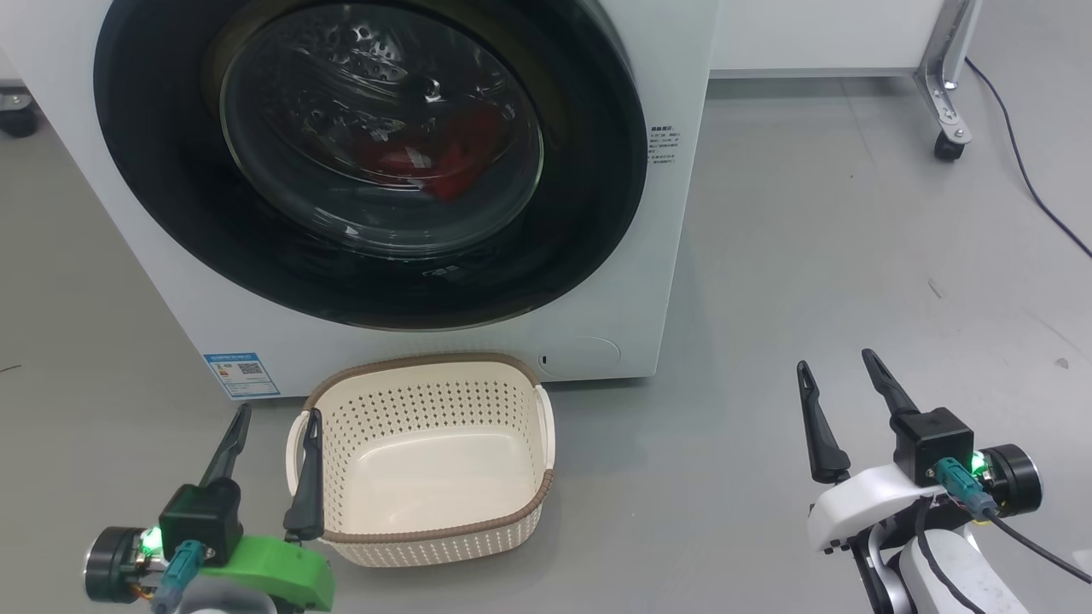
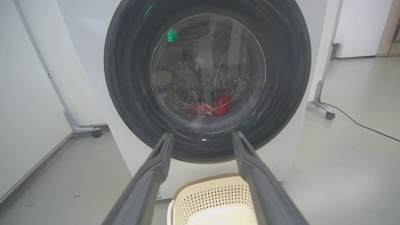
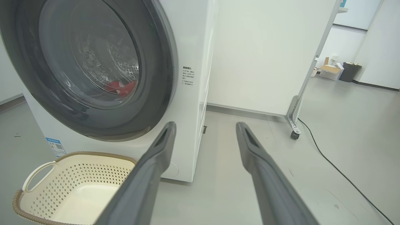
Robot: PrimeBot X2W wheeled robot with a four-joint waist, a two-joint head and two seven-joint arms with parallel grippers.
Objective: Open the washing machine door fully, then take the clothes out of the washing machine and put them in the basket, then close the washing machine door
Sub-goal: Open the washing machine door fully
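Washing machine door (image 1: 367,102), round, glossy black, glass-centred, sits shut at upper left, red fabric clothes (image 1: 435,166) behind it. Left gripper (image 1: 280,412) and right gripper (image 1: 835,361) hang spread and empty, lower corners. Advise hooking its rim and swinging wide.

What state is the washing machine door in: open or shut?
Shut. The washing machine door lies flush against the front of the washing machine, and the clothes are seen through its glass.
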